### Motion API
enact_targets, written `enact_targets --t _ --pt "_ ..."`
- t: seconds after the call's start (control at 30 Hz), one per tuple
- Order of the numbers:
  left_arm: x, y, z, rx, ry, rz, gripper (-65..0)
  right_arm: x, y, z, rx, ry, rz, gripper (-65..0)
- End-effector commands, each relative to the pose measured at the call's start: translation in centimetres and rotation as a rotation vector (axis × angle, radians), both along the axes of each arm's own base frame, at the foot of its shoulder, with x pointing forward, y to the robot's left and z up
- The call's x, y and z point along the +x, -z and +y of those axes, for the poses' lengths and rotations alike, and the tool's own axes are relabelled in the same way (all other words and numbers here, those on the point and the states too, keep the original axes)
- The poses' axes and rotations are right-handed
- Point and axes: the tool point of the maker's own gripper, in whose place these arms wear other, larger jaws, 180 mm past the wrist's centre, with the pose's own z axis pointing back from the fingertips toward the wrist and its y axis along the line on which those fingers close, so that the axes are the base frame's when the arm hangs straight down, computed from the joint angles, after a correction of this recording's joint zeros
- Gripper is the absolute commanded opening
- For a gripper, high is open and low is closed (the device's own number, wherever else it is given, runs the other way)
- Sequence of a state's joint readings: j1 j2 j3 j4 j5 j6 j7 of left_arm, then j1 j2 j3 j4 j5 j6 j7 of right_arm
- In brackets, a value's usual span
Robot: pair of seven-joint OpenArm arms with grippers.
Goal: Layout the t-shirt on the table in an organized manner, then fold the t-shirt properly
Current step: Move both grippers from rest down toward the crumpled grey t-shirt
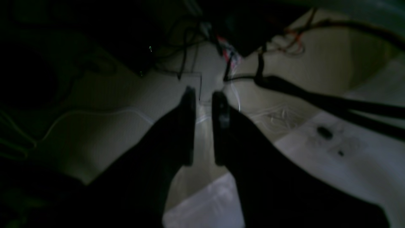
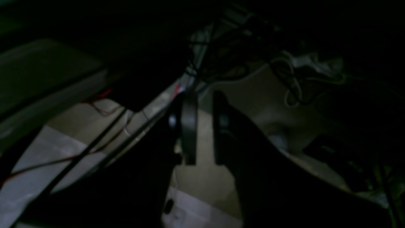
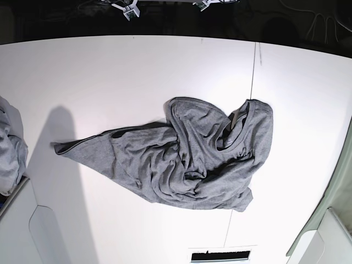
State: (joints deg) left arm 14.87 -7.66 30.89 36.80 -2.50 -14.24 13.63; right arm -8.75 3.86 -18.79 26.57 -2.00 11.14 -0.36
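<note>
One crumpled t-shirt (image 3: 190,162) lies a little right of the middle of the table (image 3: 110,71), with one long flap stretched toward the left. Wide bare white surface surrounds it on the left, far and right sides; a thin dark seam (image 3: 253,71) crosses the top and runs under the garment's right part. At the left border a paler cloth heap (image 3: 10,148) is cut off by the frame. Neither arm shows in the base view. Both wrist views are very dark and blurred. The right gripper (image 2: 204,126) and left gripper (image 1: 204,125) each show a narrow gap between the jaws with nothing in it, above dim floor and tangled cables (image 1: 278,82). No shirt appears near either gripper.
</note>
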Motion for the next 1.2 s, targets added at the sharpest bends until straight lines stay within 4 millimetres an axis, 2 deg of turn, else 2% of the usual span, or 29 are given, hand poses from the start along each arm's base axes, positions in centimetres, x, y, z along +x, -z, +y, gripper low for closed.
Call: enact_targets --t 0.0,0.17,0.33,0.5,0.53,0.67,0.9,1.03,1.17 --pt "-0.1 -0.4 0.1 -0.011 -0.027 -0.010 -52.6 -0.4 -0.4 0.3 0.022 0.002 -0.012 -55.6" --pt "1.4 -2.2 1.9 -0.015 -0.178 -0.099 -52.6 -1.1 -2.4 0.9 0.066 -0.002 -0.087 -55.6" --pt "3.4 -4.8 5.5 0.018 -0.285 -0.212 -52.6 -1.4 -5.2 1.6 0.111 -0.009 -0.161 -55.6" --pt "5.1 -8.7 9.6 0.066 -0.333 -0.340 -52.4 -1.1 -8.6 1.6 0.147 -0.030 -0.243 -55.6" --pt "5.5 -9.6 10.4 0.071 -0.341 -0.366 -51.6 -0.9 -9.4 1.6 0.156 -0.033 -0.261 -55.6" --pt "7.0 -13.6 12.0 0.044 -0.347 -0.456 -41.8 0.1 -12.6 1.4 0.182 -0.065 -0.333 -55.6" --pt "11.1 -21.1 14.1 0.026 -0.295 -0.619 -40.6 4.0 -18.2 1.8 0.222 -0.130 -0.477 -55.6" --pt "14.4 -24.9 14.7 0.033 -0.223 -0.735 -40.6 7.5 -21.4 2.8 0.258 -0.144 -0.594 -55.6" --pt "17.1 -27.1 14.9 0.025 -0.150 -0.814 -40.5 12.0 -23.6 3.4 0.273 -0.154 -0.720 -55.6"
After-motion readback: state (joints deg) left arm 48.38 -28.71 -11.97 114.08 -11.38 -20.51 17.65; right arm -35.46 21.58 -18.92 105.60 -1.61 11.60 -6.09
